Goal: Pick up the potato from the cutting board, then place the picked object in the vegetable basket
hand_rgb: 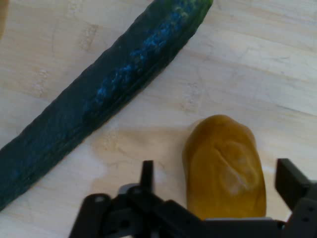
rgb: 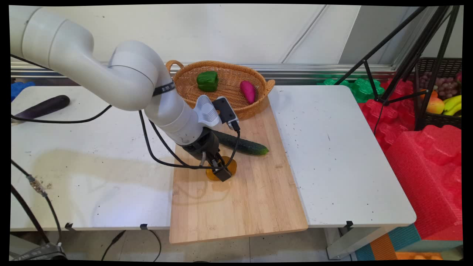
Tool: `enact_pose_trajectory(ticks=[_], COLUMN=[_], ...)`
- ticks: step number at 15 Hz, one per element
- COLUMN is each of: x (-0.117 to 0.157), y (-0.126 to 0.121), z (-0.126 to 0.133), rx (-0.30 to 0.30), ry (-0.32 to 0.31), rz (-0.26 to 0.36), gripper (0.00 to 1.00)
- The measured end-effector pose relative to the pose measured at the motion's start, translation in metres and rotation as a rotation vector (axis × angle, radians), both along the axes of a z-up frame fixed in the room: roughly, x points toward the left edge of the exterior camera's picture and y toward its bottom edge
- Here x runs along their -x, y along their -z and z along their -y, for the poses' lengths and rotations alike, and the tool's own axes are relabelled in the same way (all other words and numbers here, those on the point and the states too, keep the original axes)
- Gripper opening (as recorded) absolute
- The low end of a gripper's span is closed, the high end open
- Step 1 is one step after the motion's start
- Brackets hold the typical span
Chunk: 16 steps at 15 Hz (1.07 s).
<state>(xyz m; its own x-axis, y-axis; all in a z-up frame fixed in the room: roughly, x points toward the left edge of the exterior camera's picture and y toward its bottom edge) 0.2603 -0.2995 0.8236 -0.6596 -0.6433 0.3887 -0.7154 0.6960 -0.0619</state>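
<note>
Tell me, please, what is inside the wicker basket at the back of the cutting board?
The basket holds a green pepper and a pink sweet potato. The arm covers its near left corner, so anything lying there cannot be seen.

Dark green cucumber [hand_rgb: 104, 94], ochre-yellow potato [hand_rgb: 225, 166], pale wooden board [rgb: 240, 199].
</note>
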Motion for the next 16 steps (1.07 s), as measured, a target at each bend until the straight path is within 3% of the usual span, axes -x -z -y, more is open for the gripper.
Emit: enact_pose_trajectory(ticks=[1,2,9,12,16], x=[0.000,0.000,-0.002,-0.006,-0.019], y=[0.001,0.003,-0.003,-0.030,-0.089], z=[0.001,0.001,-0.003,-0.006,0.001], rx=[0.000,0.000,0.017,0.054,0.145], ry=[0.001,0.002,0.012,0.007,-0.022], rz=[0.000,0.000,-0.013,-0.032,-0.069], gripper=[1.00,0.00,0.00,0.00,0.00])
